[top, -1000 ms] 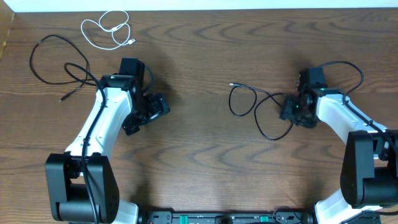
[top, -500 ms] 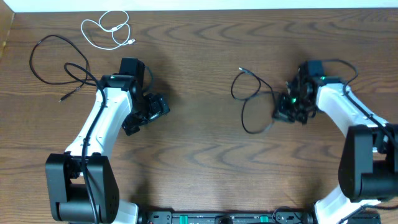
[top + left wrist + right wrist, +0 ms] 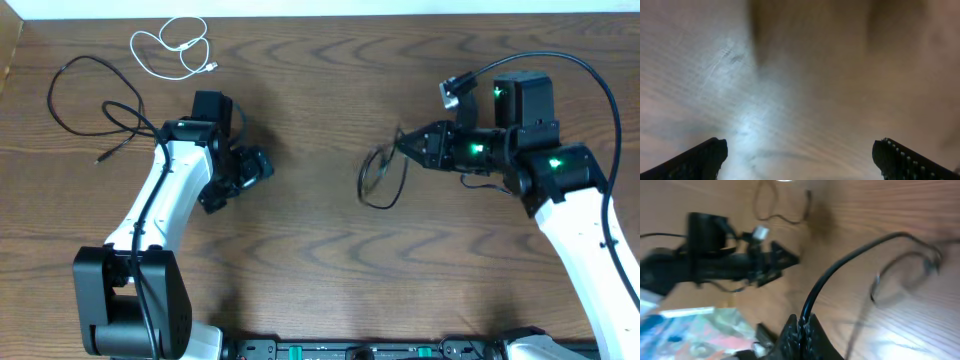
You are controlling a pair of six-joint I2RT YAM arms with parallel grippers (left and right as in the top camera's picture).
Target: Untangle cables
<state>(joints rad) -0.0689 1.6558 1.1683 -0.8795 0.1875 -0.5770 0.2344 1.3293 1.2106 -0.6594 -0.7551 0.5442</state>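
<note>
While right gripper [image 3: 802, 324] pinches black cable [image 3: 840, 263], left gripper [image 3: 800, 150] gapes wide.

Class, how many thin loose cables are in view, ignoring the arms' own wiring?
3: white cable far back left; black cable beside the left arm; second black cable mid-table, pinched in the right pincer. None seems hidden.

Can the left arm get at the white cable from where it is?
Probably yes: the left end effector is open and empty, and only bare table lies between it and the white cable.
</note>
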